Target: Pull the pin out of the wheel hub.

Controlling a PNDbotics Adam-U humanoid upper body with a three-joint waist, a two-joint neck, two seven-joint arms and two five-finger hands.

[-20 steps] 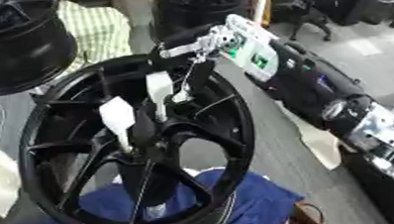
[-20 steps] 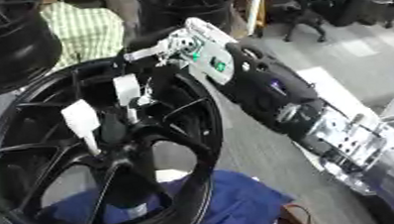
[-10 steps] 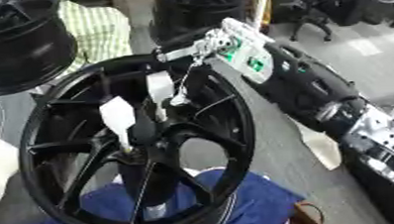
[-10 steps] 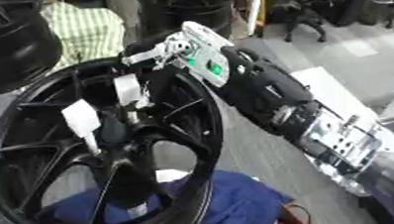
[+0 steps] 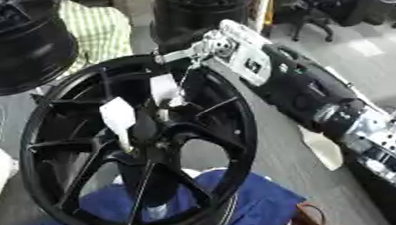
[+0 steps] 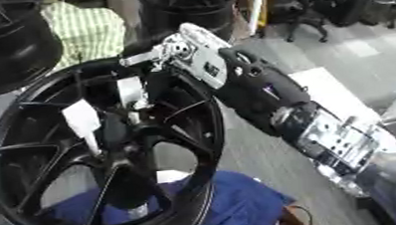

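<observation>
- The wheel hub [image 5: 138,148], a black spoked rim lying face up, slightly tilted, fills the left and middle of the view; its lower edge sits against a blue cloth [image 5: 234,202].
- The right arm [image 5: 318,96] comes in from the right and reaches to the rim's upper right edge. No left hand shows in either view.
- The right hand [image 5: 223,50] sits at the top of the rim, its silver fingers [image 6: 149,55] pointing left over the edge. I cannot tell whether they are apart or pinched on anything.
- Two white block-headed pins stand up from the hub: a larger one [image 5: 119,117] left of centre and a smaller one [image 5: 165,89] just below the hand.
- The smaller pin [image 5: 176,100] appears as a white block on a short stem, near the hub's centre. It lies below and slightly left of the hand, so the pull would likely run outward from the wheel's face, toward the hand.
- Against a second ago, the hand has barely moved, and the rim and pins keep their places.
</observation>
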